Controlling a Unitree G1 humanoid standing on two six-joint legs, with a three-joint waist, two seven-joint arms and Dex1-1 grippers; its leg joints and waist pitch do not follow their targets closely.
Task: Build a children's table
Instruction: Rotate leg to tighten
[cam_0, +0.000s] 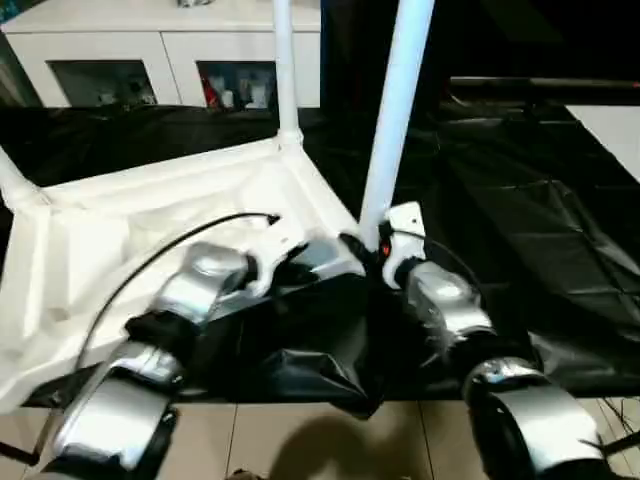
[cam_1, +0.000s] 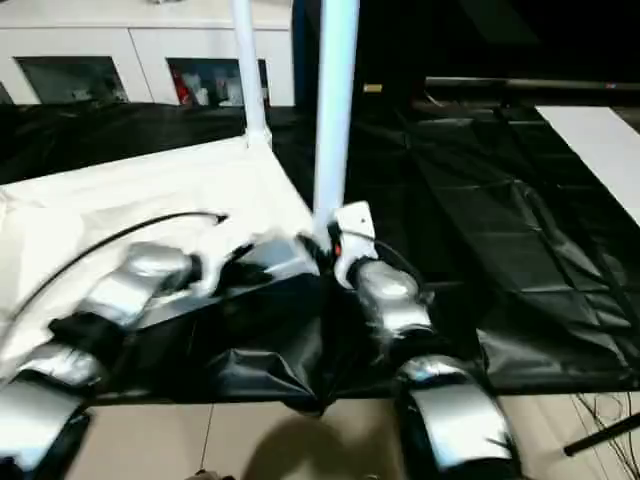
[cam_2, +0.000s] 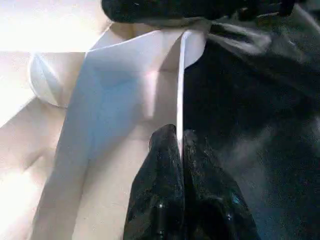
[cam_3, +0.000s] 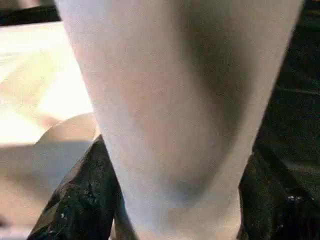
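The tabletop (cam_0: 150, 250) is seen lying upside down on the black sheet (cam_0: 520, 230), ribbed underside up, with the white cabinet (cam_0: 150, 50) behind it. A leg (cam_0: 285, 70) is already stood in the far corner socket, and a stub of another leg (cam_0: 15, 180) is glimpsed at the picture's left edge. The action is at the near corner: a leg (cam_0: 395, 110) is held almost upright there, tilted slightly, its long axis running up and out of the picture, its foot right at the corner socket. It is clasped low down by the right gripper (cam_0: 375, 245), whose fingers (cam_3: 75, 200) are spread around the tube on both sides. Whether the foot is fully seated cannot be told. The left gripper (cam_2: 179, 150) is pinched shut on the thin upright rim of the tabletop just beside that corner, so the top is steadied. The leg lies directly in the right claw, so the coming push looks to be straight down along the leg's axis, into the socket below. The right arm is judged the one to drive it; any lean could jam the tube.
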